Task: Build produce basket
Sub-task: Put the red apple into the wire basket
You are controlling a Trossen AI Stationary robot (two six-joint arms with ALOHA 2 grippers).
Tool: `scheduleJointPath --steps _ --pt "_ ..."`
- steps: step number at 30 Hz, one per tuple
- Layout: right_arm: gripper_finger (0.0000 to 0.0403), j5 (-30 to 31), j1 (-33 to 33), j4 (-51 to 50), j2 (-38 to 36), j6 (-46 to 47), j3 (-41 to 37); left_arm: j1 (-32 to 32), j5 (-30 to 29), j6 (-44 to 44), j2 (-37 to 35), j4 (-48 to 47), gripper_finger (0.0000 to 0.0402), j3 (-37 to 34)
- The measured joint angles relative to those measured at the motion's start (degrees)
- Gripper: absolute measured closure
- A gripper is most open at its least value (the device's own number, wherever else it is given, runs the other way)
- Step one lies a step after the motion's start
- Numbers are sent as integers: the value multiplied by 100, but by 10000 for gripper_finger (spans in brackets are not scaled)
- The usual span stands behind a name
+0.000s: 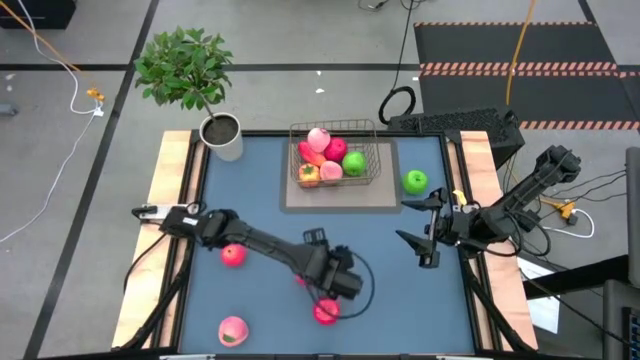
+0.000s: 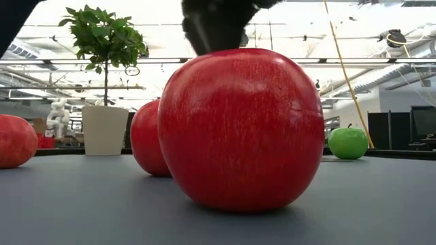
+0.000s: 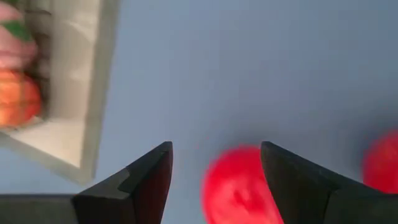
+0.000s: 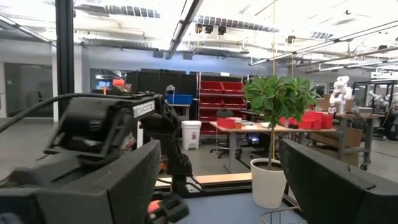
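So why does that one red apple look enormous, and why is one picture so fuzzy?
In the low view the red apple sits right before the lens, dwarfing the green apple behind it. The left wrist view is blurred: the left gripper, open, hangs close above a red fruit with soft edges. The high view is evenly lit.

One wire basket (image 1: 372, 172) holding about six fruits was counted. Loose on the tabletop (image 1: 430, 300) were seen one green apple (image 1: 415, 181), three red apples (image 1: 232, 255) (image 1: 326, 312), one pink peach (image 1: 232, 329); one potted plant (image 1: 222, 134) stood.
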Motion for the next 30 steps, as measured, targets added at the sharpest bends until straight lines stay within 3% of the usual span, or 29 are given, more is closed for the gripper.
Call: scheduleJointPath --steps 8,19,30 --pt "83 0 -45 3 0 -71 0 -283 315 -249 0 -481 153 -1" --pt "83 4 -61 -23 0 5 0 -194 820 722 -46 -448 87 -70" --pt "83 4 -61 -84 0 111 0 -202 568 604 -149 -450 38 -60"
